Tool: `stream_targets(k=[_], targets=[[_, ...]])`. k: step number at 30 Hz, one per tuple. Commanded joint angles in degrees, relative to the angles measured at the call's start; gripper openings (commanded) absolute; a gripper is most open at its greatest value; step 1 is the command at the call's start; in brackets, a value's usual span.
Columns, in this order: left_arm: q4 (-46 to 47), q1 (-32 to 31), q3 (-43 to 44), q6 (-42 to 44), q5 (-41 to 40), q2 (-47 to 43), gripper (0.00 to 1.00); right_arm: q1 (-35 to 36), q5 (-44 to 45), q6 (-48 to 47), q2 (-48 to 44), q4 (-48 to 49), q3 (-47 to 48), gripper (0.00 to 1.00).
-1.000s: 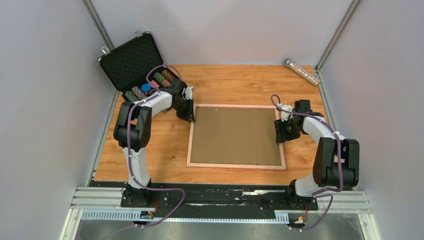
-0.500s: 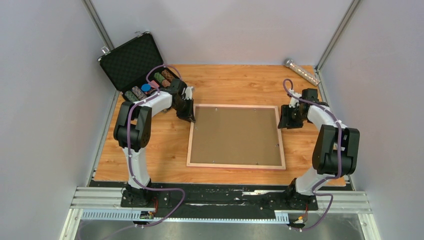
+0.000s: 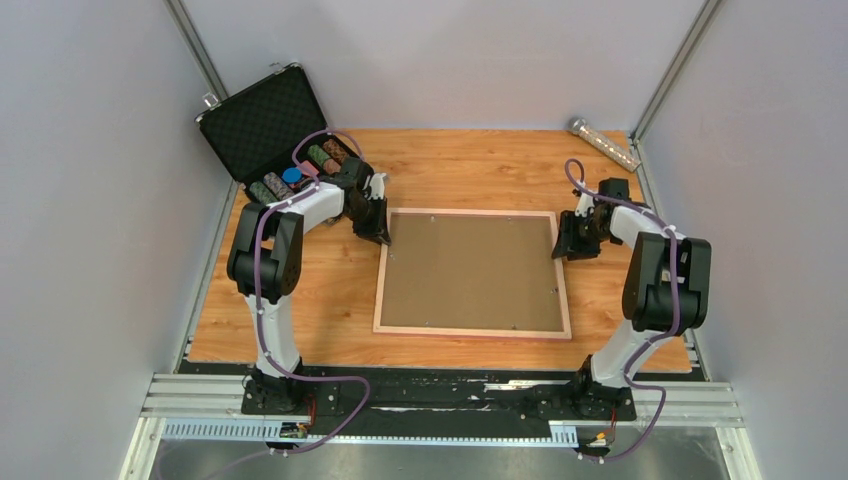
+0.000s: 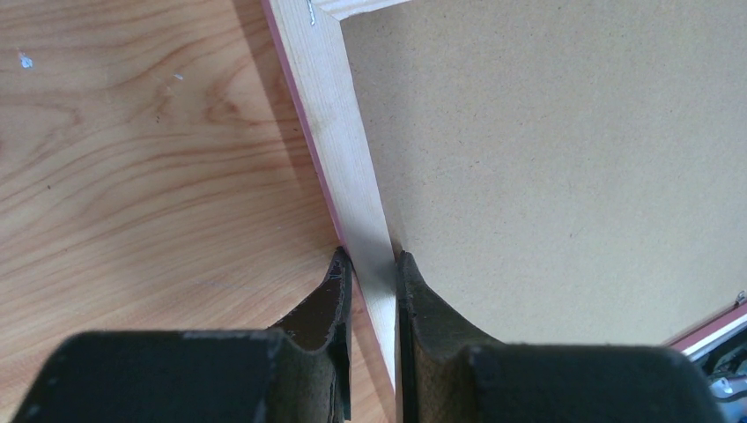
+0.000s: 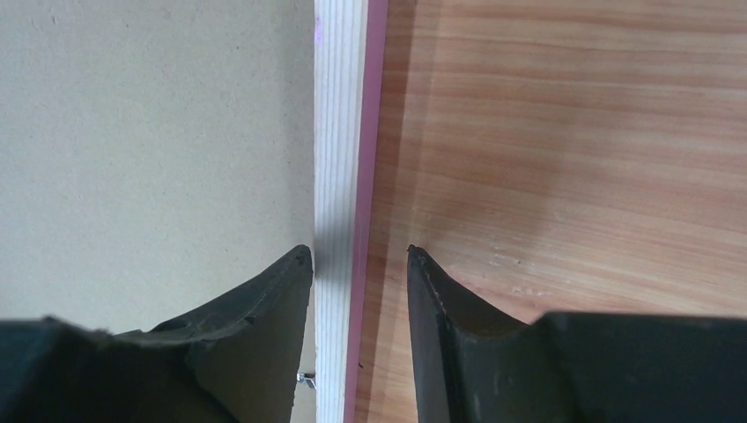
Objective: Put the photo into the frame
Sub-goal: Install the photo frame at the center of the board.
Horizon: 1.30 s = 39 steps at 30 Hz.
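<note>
The frame lies back-up on the table, light wood rails with a pink edge, and a plain brown backing board fills it. The photo is hidden. My left gripper is shut on the frame's left rail near the far-left corner, one finger on each side. My right gripper is open and straddles the right rail near the far-right corner. Its inner fingertip is at the board's edge, and its outer fingertip stands apart from the rail over the table.
An open black foam-lined case with several rolls in it stands at the back left, just behind my left arm. A shiny tube lies at the back right corner. Walls close in on both sides of the wooden table.
My right gripper has moved along the right rail toward the far corner and its jaws have narrowed a little. The left gripper and the frame have not moved.
</note>
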Motion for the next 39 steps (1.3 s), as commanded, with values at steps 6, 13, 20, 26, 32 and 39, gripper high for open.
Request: stream_targets(k=[6, 13, 20, 26, 32, 39], targets=[[-0.6, 0.2, -1.3, 5.1, -1.7, 1.9, 0.02, 2.6, 1.7, 2.4, 3.4, 3.2, 3.4, 0.32], [-0.5, 0.2, -1.5, 5.7, -0.6, 1.0, 0.19, 2.9, 4.1, 3.6, 3.9, 4.3, 3.6, 0.01], [-0.4, 0.2, -1.8, 5.8, 1.2, 0.7, 0.59, 2.8, 3.3, 6.8, 4.4, 5.2, 4.0, 0.0], [-0.3, 0.2, -2.0, 6.1, 2.4, 0.9, 0.66, 2.6, 3.5, 7.0, 4.5, 5.6, 3.5, 0.0], [-1.6, 0.2, -2.8, 7.1, 2.7, -0.2, 0.66, 0.3, 2.9, 7.0, 3.5, 6.1, 3.0, 0.0], [-1.6, 0.2, -5.6, 7.8, 0.8, -2.3, 0.71, -1.9, 1.4, 9.0, 3.7, 6.6, 1.9, 0.0]])
